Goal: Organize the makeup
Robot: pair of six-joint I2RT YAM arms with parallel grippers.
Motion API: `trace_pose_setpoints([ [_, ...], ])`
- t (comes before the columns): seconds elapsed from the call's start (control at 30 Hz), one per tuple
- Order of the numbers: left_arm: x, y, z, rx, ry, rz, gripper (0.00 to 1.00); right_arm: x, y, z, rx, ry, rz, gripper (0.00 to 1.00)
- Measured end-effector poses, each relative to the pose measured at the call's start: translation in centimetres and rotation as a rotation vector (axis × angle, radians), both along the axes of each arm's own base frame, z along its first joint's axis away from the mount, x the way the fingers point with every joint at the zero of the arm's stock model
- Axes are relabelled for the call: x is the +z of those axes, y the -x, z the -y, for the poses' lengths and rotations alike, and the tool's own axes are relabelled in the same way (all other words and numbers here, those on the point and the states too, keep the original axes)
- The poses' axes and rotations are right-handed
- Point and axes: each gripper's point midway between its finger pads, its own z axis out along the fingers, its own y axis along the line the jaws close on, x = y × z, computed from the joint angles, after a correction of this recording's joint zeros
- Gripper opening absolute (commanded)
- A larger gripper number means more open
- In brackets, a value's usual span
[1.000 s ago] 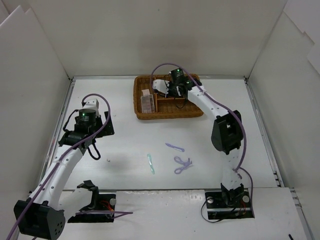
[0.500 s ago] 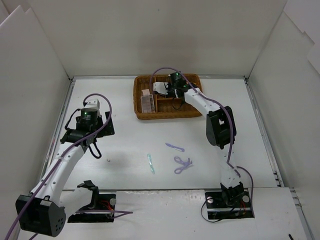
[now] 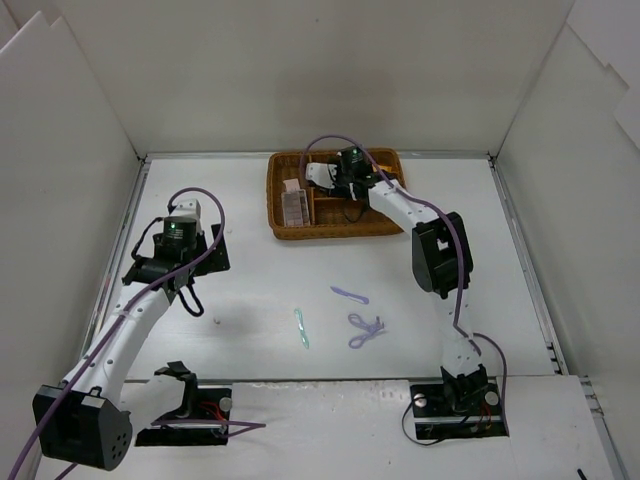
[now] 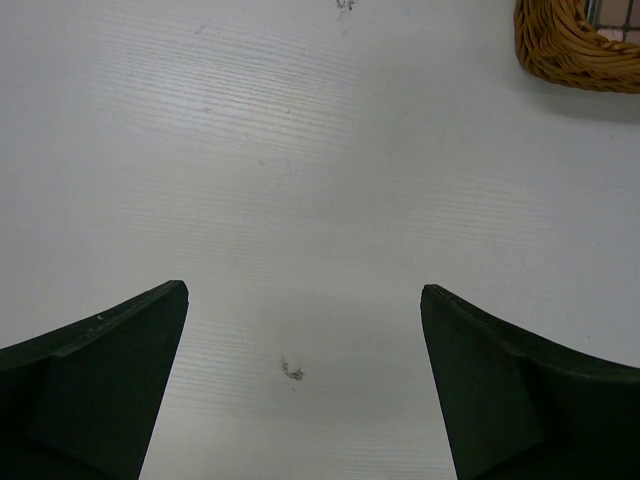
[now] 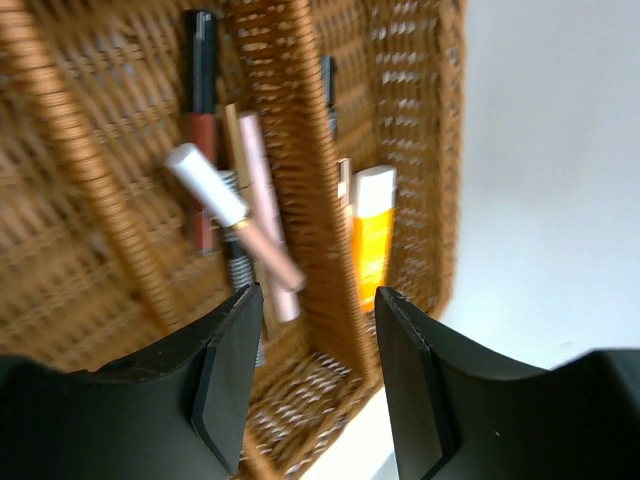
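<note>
Leftmost: left end effector [image 4: 302,292] spread wide over bare counter [image 4: 300,120], gripping nothing, well apart from any makeup. Mid-counter, three loose pieces not yet put away: mint tool [image 3: 301,327], then lilac tool [image 3: 350,295], then looped lilac tool [image 3: 365,330] nearer the bases. Likely between picks. To do the next one well: send the left end effector to the mint tool, come straight down, set the jaws across its thin length, and close low against the counter so as not to push it away; leave the lilac pair to the right side. Farther back and right, divided wicker tray [image 3: 275,200]: brown-toned palettes [image 3: 293,205] in the left compartment. From the right wrist, in one compartment, black-capped gloss [image 5: 200,120], white-capped tube [image 5: 205,185] and pale pink tube [image 5: 262,220] lying crossed. Past the divider to their right, orange tube [image 5: 372,235] beside the outer wall, with something dark beyond it, too blurred to name. Right end effector [image 5: 317,300] poised above that tray, jaws moderately parted, empty; lift clear of the dividers before swinging out.
</note>
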Motion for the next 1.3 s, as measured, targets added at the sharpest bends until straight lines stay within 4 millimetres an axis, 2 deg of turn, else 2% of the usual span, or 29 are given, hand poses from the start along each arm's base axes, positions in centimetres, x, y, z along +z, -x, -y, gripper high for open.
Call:
trace_pose_setpoints([
  [0.1,0.0,0.0,0.0,-0.001,0.000,0.000,0.97,-0.2,1.3,0.5,-0.047,-0.045,-0.030,0.46],
  [0.2,0.0,0.0,0.0,-0.001,0.001,0.001,0.97,1.5,3.1,1.4,-0.145,-0.138,-0.040,0.46],
  [0.3,0.1,0.0,0.1,-0.004,0.004,0.003,0.97,6.0,5.8,2.8,-0.276,-0.284,-0.010,0.46],
  [0.47,0.3,0.1,0.2,-0.010,0.012,0.011,0.97,15.3,13.4,5.3,-0.501,-0.656,0.040,0.44],
  [0.53,0.5,0.1,0.3,-0.013,0.015,0.015,0.97,16.5,17.2,6.1,-0.577,-0.794,0.020,0.44],
  [0.6,0.5,0.1,0.4,-0.015,0.018,0.017,0.97,15.3,21.1,6.3,-0.642,-0.876,-0.051,0.43],
  [0.63,0.5,0.1,0.4,-0.017,0.020,0.017,0.97,14.1,23.1,6.4,-0.676,-0.910,-0.097,0.43],
  [0.77,0.5,0.1,0.5,-0.022,0.024,0.015,0.97,6.7,30.5,6.9,-0.824,-0.903,-0.324,0.43],
  [0.9,0.3,0.1,0.5,-0.023,0.024,0.008,0.97,1.9,35.6,7.4,-0.928,-0.881,-0.476,0.42],
  [0.97,0.3,0.1,0.5,-0.023,0.023,0.007,0.97,0.6,37.4,7.6,-0.958,-0.875,-0.526,0.42],
  [1.07,0.2,0.1,0.5,-0.023,0.023,0.005,0.97,-0.8,38.9,7.6,-0.982,-0.861,-0.581,0.42],
  [1.3,-0.1,0.0,0.6,-0.023,0.021,-0.004,0.97,-2.8,40.0,6.8,-1.018,-0.798,-0.675,0.39],
])
